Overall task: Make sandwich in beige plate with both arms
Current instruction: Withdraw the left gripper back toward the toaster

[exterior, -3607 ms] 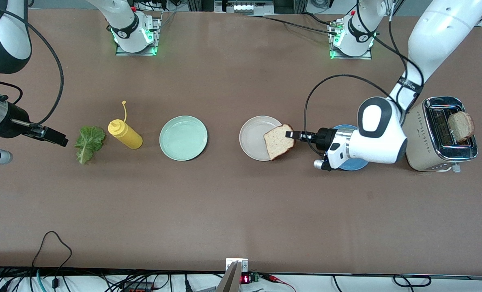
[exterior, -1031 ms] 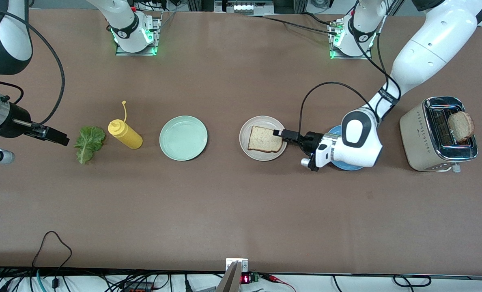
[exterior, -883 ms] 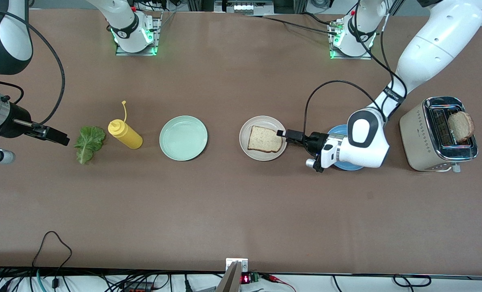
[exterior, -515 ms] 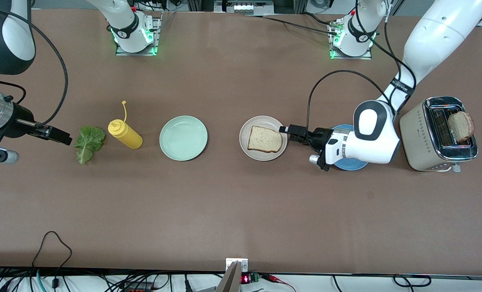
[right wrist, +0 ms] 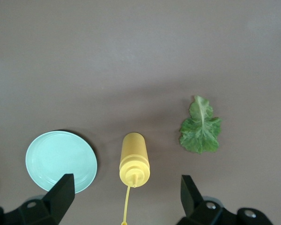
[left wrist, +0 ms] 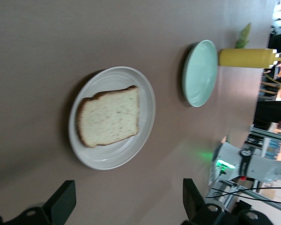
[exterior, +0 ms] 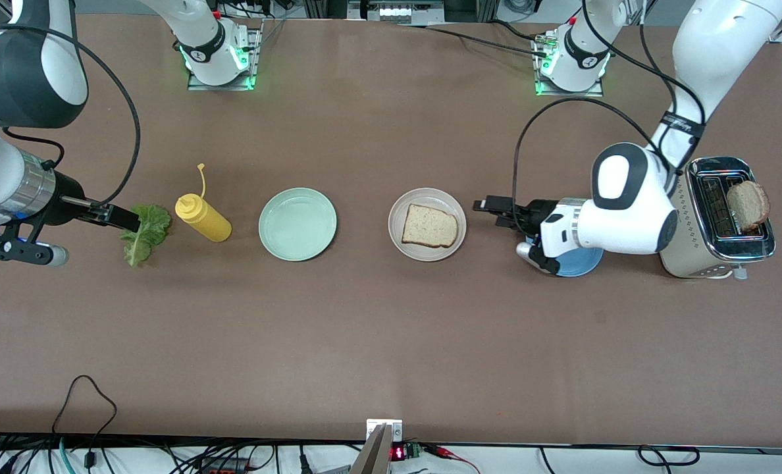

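One slice of bread (exterior: pixel 430 226) lies flat on the beige plate (exterior: pixel 399 214). My left gripper (exterior: pixel 482 205) is open and empty, above the table between the beige plate and a blue plate. In the left wrist view the bread (left wrist: pixel 110 116) and plate (left wrist: pixel 113 158) lie ahead of my open left gripper (left wrist: pixel 126 202). The green lettuce leaf (exterior: pixel 146 232) lies on the table at the right arm's end. My right gripper (exterior: pixel 124 218) is open and empty, in the air at the leaf's edge. In the right wrist view (right wrist: pixel 126 183) the leaf (right wrist: pixel 200 130) lies flat. A second bread slice (exterior: pixel 748 204) stands in the toaster.
A mint-green plate (exterior: pixel 297 224) and a yellow squeeze bottle (exterior: pixel 203 218) standing upright sit between the lettuce and the beige plate. A blue plate (exterior: pixel 575 264) lies under my left wrist. The toaster (exterior: pixel 694 230) stands at the left arm's end.
My left gripper let go of the bread, which now lies flat on the beige plate, and drew back toward the toaster. My right gripper moved in over the lettuce's edge.
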